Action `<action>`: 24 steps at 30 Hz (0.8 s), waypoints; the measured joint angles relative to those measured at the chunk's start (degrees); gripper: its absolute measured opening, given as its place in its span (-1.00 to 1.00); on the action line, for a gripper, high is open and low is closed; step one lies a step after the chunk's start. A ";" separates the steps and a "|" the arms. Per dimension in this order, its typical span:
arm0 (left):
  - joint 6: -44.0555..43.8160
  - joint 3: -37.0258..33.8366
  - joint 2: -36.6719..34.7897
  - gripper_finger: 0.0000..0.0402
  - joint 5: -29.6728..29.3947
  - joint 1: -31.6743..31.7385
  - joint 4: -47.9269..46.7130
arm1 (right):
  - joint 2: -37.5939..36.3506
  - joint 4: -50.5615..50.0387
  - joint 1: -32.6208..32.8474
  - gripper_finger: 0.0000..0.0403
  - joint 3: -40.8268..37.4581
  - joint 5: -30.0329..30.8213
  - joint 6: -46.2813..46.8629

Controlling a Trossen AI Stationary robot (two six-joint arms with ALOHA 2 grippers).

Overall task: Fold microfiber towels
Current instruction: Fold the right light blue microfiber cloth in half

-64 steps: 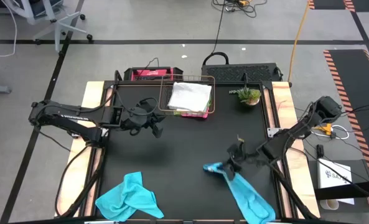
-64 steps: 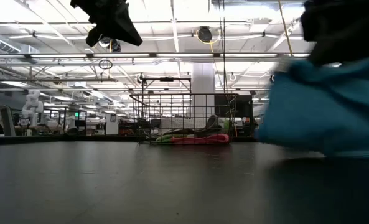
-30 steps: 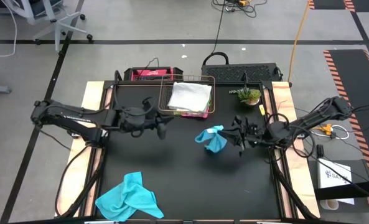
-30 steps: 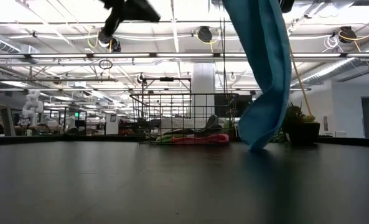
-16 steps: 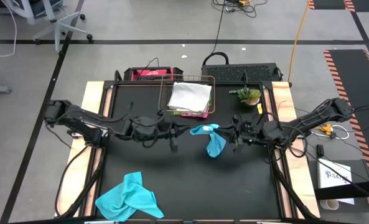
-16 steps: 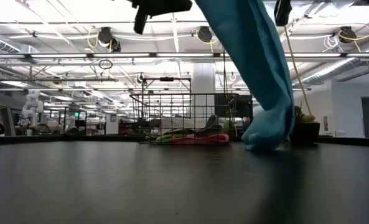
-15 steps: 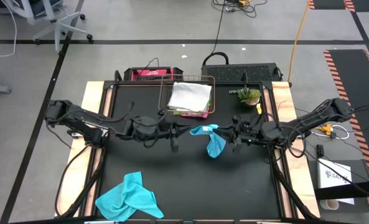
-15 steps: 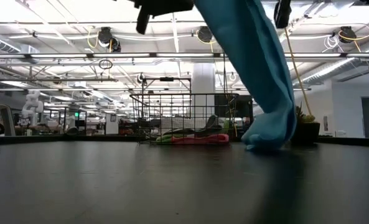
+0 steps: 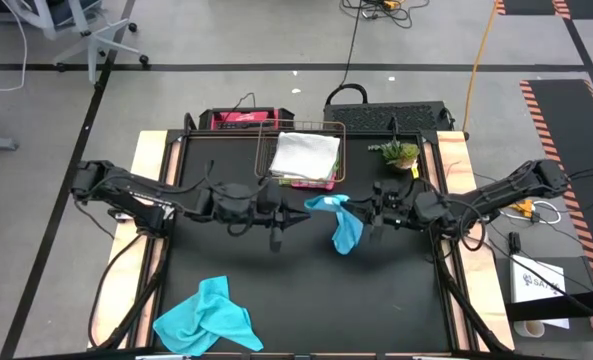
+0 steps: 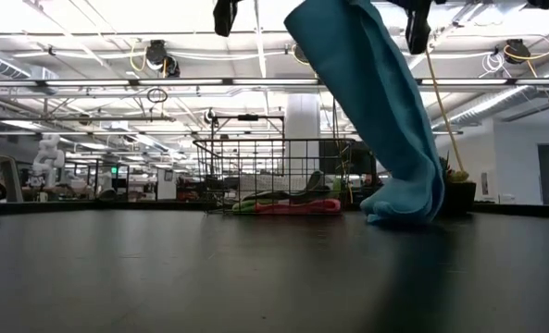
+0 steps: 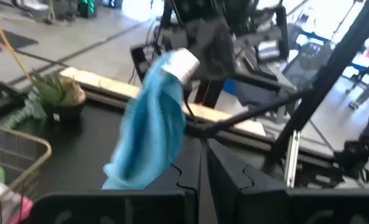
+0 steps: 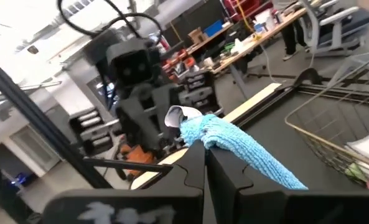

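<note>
— Black tabletop (image 9: 276, 290) with pale wooden edges, arms coming in from both sides. Where's the cloth being worked on?

— One turquoise towel (image 9: 342, 222) hangs above the middle of the table, just in front of the copper wire basket (image 9: 301, 152). The right gripper (image 9: 368, 213) has its fingers clamped on the towel's upper edge; in the right wrist view the blue cloth (image 12: 234, 149) drapes over the closed fingertips. From table height the towel (image 10: 376, 111) falls as a long drape whose lower end bunches on the tabletop.

— And the left gripper?

— The left gripper (image 9: 289, 216) reaches in from the other side, near the towel's upper corner but apart from it. In its own wrist view the two fingers (image 11: 228, 171) sit pressed together, holding nothing.

— The other cloths?

— A second turquoise towel (image 9: 208, 315) lies crumpled at the front left of the table. A light grey towel (image 9: 304, 155) sits on top in the basket, with pink and green edges (image 9: 311, 183) showing beneath it. A small potted plant (image 9: 398, 153) stands beside the basket
</note>
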 joint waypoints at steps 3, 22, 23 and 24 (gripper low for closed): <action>-0.68 0.00 -0.02 -0.87 -0.05 -0.02 -3.54 | 0.04 0.02 -0.81 -1.00 0.00 -1.53 0.02; 0.79 -0.11 0.00 -0.08 1.02 4.20 -7.56 | 0.04 -0.40 -1.80 -1.00 0.00 -2.94 1.35; 1.43 -0.11 0.00 -0.03 0.85 4.18 -7.54 | 0.04 -0.55 -1.95 -1.00 0.00 -2.92 1.30; 2.20 -0.11 0.00 0.00 0.75 4.13 -7.24 | 0.04 -0.80 -2.14 -1.00 -0.01 -2.91 1.33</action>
